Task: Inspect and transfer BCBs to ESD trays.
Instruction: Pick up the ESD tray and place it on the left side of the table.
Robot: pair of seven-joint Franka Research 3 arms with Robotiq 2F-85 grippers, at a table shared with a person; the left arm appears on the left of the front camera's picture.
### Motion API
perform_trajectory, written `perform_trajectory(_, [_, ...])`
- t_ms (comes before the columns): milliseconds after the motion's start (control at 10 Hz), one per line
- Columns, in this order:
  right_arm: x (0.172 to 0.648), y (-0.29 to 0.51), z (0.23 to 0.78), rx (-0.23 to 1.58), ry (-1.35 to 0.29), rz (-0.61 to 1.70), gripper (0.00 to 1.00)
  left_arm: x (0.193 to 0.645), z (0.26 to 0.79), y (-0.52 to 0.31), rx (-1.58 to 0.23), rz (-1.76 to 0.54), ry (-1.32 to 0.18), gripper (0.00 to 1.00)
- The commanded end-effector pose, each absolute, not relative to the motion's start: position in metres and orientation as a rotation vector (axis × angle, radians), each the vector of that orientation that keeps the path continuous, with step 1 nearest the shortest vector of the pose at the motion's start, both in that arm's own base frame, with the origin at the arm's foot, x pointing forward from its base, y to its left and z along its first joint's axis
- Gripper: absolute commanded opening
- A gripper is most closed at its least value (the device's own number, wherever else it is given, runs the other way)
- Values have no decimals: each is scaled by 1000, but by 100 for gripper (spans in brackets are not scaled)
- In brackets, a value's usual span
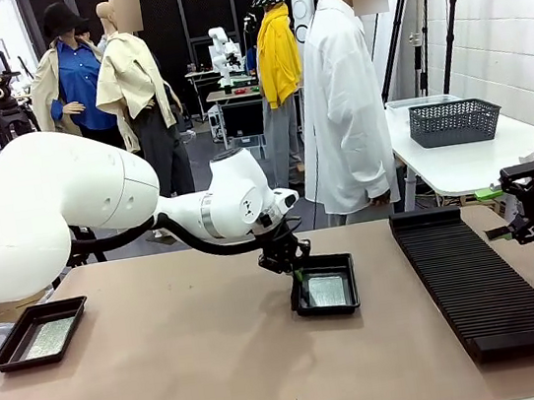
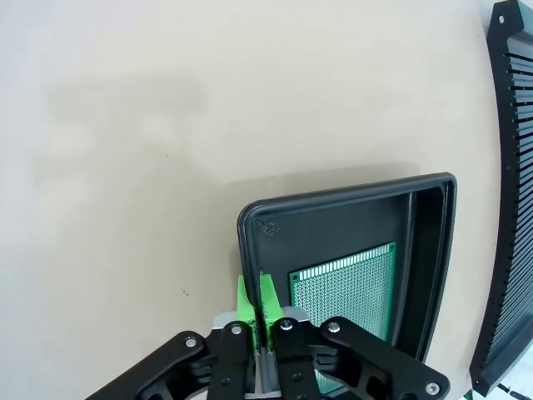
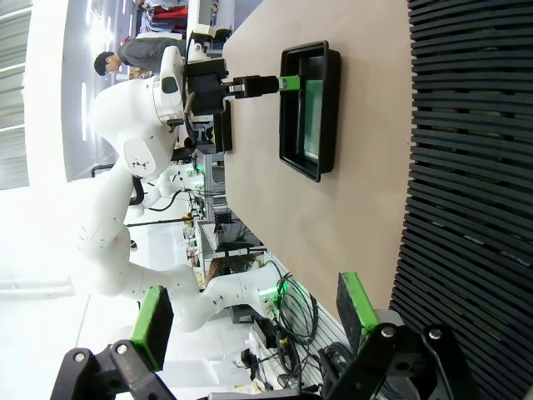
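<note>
In the front view we see our left gripper (image 1: 297, 273) reached out to the middle of the table (image 1: 211, 367), set down at the left rim of the center tray (image 1: 329, 308). Our left wrist view shows the green pads (image 2: 246, 302) pressed together on that tray's (image 2: 350, 217) rim wall, so the jaws are clenched on the rim of the center tray. 1 green BCB (image 2: 350, 287) lies flat on the tray floor, just beside the pinched rim, and in the front view it appears as a pale green board (image 1: 327, 291) inside the tray. A 2nd tray (image 1: 38, 337) sits near the table's left edge, well apart from the 1st, with another BCB (image 1: 50, 337) lying flat in it. The long black ribbed rack (image 1: 482, 279) lies on the right side of the table, apart from the center tray. Our right gripper (image 1: 509, 226) hangs at the table's right edge beside the rack; its own wrist view shows the 2 green-padded fingers (image 3: 358, 304) spread wide with nothing between them, looking along the rack (image 3: 466, 167) toward the center tray (image 3: 312, 108) and the left gripper (image 3: 287, 83). A mannequin in a white shirt (image 1: 343, 100) stands at the far side of the table.
</note>
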State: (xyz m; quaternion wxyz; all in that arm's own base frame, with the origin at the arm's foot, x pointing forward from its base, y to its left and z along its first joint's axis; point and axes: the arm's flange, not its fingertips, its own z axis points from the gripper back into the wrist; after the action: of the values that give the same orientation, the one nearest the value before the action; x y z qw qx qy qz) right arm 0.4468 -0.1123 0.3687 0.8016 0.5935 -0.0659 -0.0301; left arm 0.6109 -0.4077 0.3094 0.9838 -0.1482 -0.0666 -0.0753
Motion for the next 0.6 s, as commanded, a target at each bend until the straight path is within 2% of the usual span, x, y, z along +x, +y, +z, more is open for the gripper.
perform_trajectory(0, [444,-111,369,1264,-147,-70,100,610,309,-409,-300,-158,-134,0])
perform_trajectory(500, [444,-111,369,1264,-147,-70,100,610,309,-409,-300,-158,-134,0])
